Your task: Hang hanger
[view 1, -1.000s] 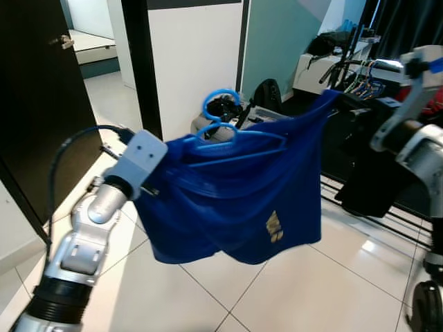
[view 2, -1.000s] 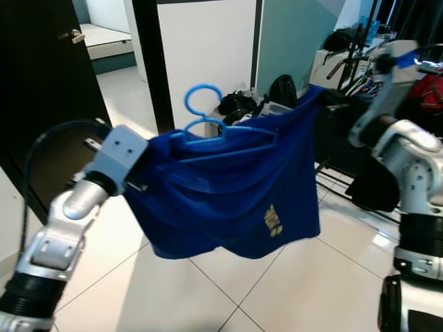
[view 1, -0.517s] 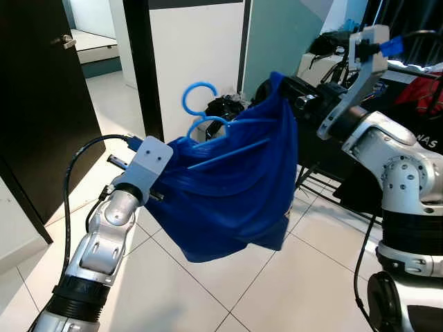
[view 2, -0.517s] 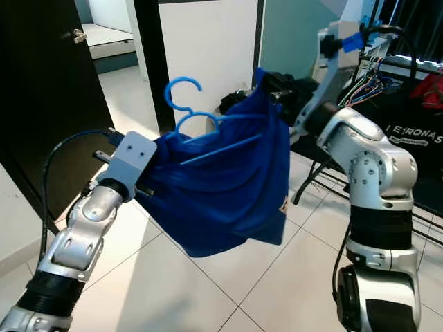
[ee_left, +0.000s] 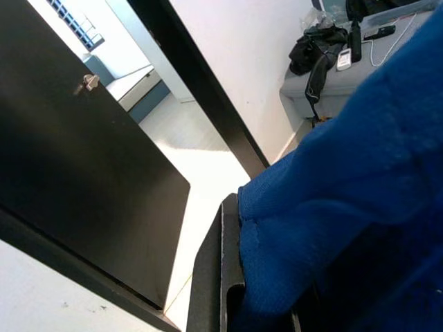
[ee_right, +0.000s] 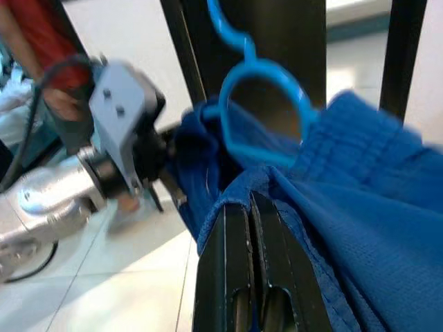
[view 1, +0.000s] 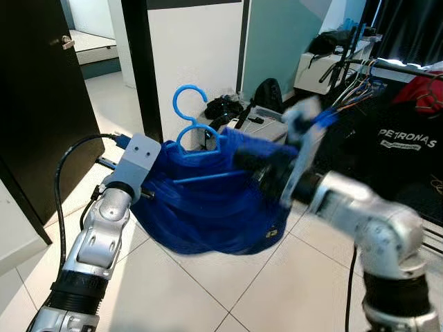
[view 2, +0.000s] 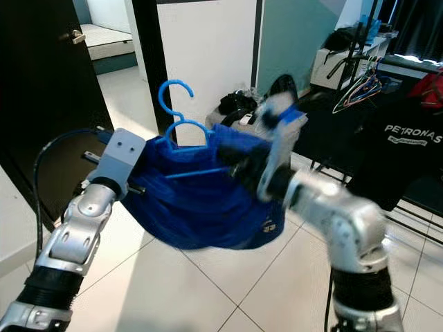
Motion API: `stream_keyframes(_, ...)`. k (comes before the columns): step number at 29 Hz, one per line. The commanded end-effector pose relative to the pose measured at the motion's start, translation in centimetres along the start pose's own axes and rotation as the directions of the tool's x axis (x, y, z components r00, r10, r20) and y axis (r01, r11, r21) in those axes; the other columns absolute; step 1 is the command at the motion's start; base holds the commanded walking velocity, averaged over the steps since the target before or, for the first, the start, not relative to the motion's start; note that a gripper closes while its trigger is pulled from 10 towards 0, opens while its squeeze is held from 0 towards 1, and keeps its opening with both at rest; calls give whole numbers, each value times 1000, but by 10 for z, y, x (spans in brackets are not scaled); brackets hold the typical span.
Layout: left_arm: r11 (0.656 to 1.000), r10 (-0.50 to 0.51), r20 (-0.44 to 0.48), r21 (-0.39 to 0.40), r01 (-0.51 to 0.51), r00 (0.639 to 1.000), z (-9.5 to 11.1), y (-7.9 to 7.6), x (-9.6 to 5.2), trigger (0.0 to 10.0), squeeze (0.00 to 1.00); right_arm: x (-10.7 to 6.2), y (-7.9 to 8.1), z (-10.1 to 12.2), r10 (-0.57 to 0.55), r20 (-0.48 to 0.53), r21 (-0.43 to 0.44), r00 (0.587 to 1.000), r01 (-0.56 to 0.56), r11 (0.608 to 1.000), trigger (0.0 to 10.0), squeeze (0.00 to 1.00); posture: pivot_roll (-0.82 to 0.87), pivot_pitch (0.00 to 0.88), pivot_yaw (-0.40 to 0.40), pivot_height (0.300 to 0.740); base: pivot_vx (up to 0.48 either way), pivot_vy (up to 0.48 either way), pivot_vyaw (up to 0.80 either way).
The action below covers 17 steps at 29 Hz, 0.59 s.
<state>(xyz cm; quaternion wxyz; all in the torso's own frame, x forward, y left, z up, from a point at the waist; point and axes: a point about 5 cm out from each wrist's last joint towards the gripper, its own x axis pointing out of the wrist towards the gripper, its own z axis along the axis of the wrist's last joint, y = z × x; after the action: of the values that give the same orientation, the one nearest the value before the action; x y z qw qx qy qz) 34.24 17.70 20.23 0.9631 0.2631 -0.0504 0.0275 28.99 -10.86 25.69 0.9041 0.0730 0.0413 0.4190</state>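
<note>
A light blue plastic hanger stands with its hook up, threaded into dark blue shorts with a small gold logo. The shorts sag in a bunched loop between both arms at chest height. My left gripper is shut on one edge of the cloth, at the left under its grey wrist block. My right gripper is blurred in the eye views. It is shut on the other edge, close to the hanger's shoulder. Both sets of fingertips are buried in fabric.
A black door stands at the left and a white wall panel is behind the hanger. Bags lie on a grey box on the tiled floor. At the right, a clothes rack holds spare hangers and a black printed shirt.
My right arm has swung from the far right across to the left, carrying its edge of the shorts close to the left gripper. The spread shorts are now bunched, and the hanger sits further left.
</note>
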Motion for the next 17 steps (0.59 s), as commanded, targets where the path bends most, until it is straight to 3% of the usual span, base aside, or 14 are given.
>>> stream_keyframes(1,1000,-8,18,-11,8,1000,7,-5,2,0,0,2,0,-4,-31,-15,-9,999,31,999,0,0,-106,0,-25,740,0,0,0)
stream_keyframes(2,999,-18,24,-28,18,1000,9,-7,1,0,0,1,-14,-12,-137,-38,-16,990,137,990,0,0,-103,0,-25,740,0,0,0)
stream_keyframes(3,999,-18,24,-28,18,1000,9,-7,1,0,0,1,-14,-12,-137,-38,-16,990,137,990,0,0,-103,0,-25,740,0,0,0)
stream_keyframes(4,999,-25,25,-42,26,999,10,-10,1,0,0,0,-25,-16,-219,-53,-33,974,217,976,0,0,-103,0,-25,740,0,0,0)
stream_keyframes(8,995,-33,15,-89,35,999,9,-13,0,0,0,-6,-39,-24,-315,-100,-111,944,304,946,0,0,-101,0,-29,740,0,0,0)
stream_keyframes(9,994,-33,9,-106,34,999,8,-14,-1,0,0,-9,-42,-27,-335,-118,-134,935,319,938,4549,0,-101,0,-30,740,0,0,0)
stream_keyframes(10,994,-33,9,-106,34,999,8,-14,-1,0,0,-9,-42,-27,-335,-118,-134,935,319,938,4549,0,-101,0,-30,740,0,0,0)
stream_keyframes(11,992,-32,4,-123,32,999,7,-14,-1,0,0,-12,-45,-30,-358,-134,-162,924,336,928,10000,0,-101,0,-30,740,0,0,0)
stream_keyframes(17,989,-24,4,-148,25,1000,7,-13,0,0,0,-25,-59,-28,-429,-103,-175,897,408,896,10000,0,-103,0,-27,740,0,0,0)
